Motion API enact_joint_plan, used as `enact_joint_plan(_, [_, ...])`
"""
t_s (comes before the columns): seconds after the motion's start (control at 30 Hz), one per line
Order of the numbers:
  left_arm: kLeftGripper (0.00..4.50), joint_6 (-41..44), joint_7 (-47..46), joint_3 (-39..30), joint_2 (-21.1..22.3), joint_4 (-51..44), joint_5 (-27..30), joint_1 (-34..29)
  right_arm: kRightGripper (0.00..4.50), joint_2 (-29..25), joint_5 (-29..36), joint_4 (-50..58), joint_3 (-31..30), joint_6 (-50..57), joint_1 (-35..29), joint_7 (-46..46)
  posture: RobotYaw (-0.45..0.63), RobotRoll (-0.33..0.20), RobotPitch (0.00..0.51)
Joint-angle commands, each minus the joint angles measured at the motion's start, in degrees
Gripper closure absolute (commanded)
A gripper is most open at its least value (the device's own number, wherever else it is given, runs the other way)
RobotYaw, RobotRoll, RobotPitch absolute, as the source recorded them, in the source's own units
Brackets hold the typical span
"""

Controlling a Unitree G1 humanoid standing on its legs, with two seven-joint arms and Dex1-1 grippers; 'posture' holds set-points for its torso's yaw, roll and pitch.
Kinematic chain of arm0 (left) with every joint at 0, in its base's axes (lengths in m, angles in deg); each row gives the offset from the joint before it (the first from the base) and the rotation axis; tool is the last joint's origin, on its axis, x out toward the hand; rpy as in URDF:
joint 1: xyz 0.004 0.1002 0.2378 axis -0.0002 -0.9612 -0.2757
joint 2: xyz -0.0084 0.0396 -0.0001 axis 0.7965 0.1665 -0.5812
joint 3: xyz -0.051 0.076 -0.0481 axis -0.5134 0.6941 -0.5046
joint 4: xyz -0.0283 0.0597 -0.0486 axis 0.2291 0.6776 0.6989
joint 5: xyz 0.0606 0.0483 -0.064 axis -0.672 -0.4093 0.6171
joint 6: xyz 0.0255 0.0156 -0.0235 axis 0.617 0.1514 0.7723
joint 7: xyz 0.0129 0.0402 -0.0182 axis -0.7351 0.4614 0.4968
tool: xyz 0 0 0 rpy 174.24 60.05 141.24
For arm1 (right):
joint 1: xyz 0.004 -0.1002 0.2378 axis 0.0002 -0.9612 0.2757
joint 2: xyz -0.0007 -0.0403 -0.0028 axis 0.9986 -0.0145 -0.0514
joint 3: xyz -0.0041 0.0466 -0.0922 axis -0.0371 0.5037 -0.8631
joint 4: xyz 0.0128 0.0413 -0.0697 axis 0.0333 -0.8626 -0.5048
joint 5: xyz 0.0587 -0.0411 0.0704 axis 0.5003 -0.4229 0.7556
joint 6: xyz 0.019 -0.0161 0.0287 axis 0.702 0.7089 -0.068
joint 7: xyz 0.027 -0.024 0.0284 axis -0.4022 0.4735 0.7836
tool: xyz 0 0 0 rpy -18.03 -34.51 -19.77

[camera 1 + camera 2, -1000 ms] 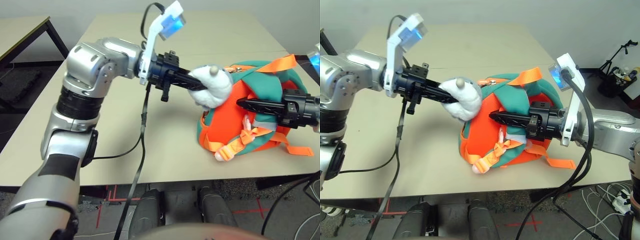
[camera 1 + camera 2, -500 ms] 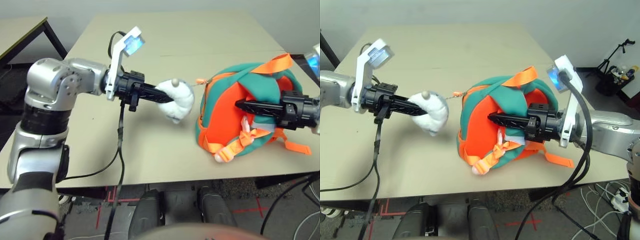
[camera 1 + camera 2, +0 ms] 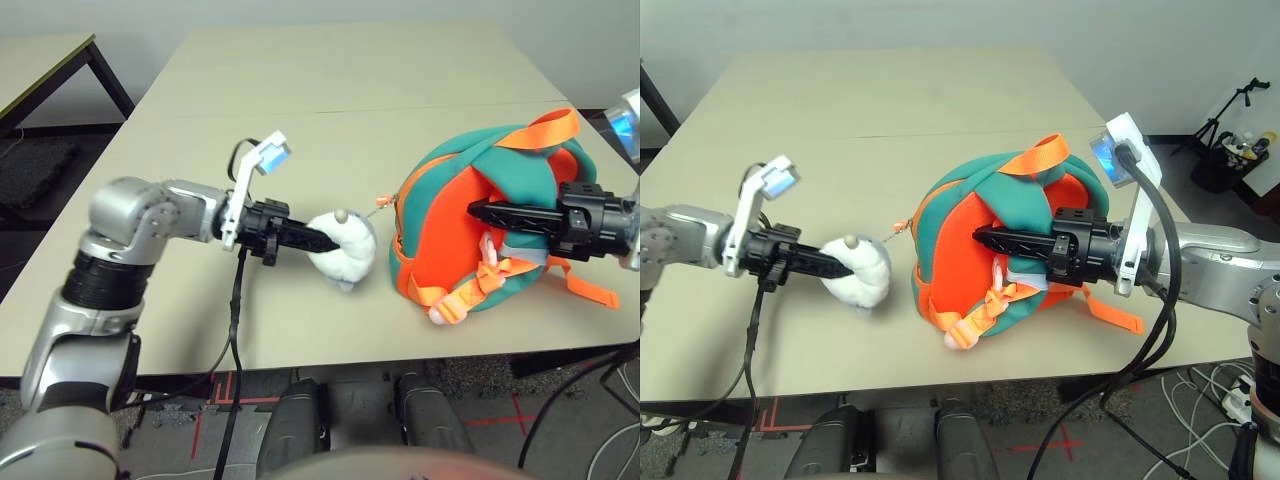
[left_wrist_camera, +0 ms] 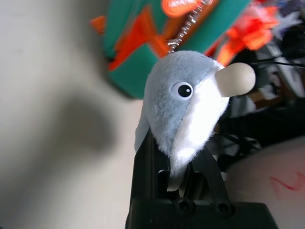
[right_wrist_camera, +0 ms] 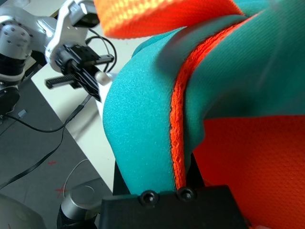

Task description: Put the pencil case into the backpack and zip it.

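- My left claw (image 3: 318, 238) is pinching the charm (image 3: 345, 250), right claw (image 3: 992, 240) pinching the backpack (image 3: 970, 210).
- Tip: pull along the zipper line, brace firm.

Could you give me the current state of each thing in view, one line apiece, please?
backpack: lying on the table, held by the right gripper.
plush charm: clamped in the left gripper, its chain drawn out toward the backpack.
left gripper: shut on the plush charm.
right gripper: shut on the backpack's fabric.
table: bears the backpack.
pencil case: not visible in any view.
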Motion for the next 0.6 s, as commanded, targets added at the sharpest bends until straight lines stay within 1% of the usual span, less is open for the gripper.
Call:
enact_joint_plan(0.03, [4.36, -2.47, -0.63, 4.71, -1.22, 4.07, -4.39, -2.46, 4.41, 0.26, -0.02, 0.48, -0.16, 0.1, -0.4, -0.05, -0.08, 0.0, 0.096])
enact_joint_plan(0.2, [4.36, -4.83, -0.61, 8.21, -4.36, 7.75, -7.17, -3.04, 4.41, 0.46, 0.01, 0.83, 0.33, -0.08, -1.08, -0.35, -0.09, 0.0, 0.092])
enact_joint_plan(0.3, [4.36, -4.76, -0.79, 9.64, -6.3, 9.05, -7.88, -4.64, 4.41, 0.78, -0.05, 1.3, 0.72, -0.43, -2.07, -0.68, -0.1, 0.0, 0.089])
enact_joint_plan(0.4, [4.36, -6.7, -1.09, 10.75, -7.27, 9.92, -9.81, -6.4, 4.41, 1.21, 0.29, 1.92, 1.0, -0.95, -2.86, -1.47, -0.1, 0.0, 0.087])
enact_joint_plan(0.5, [4.36, -6.92, -3.05, 8.34, -9.23, 10.12, -9.44, -6.42, 4.41, 1.38, 0.35, 2.52, 1.63, -1.4, -4.16, -1.87, -0.11, 0.0, 0.079])
enact_joint_plan(0.6, [4.36, -7.09, -6.61, 3.87, -12.23, 9.5, -9.0, -5.49, 4.41, 1.61, -0.29, 3.16, 2.57, -2.14, -6.12, -2.35, -0.1, 0.0, 0.071])
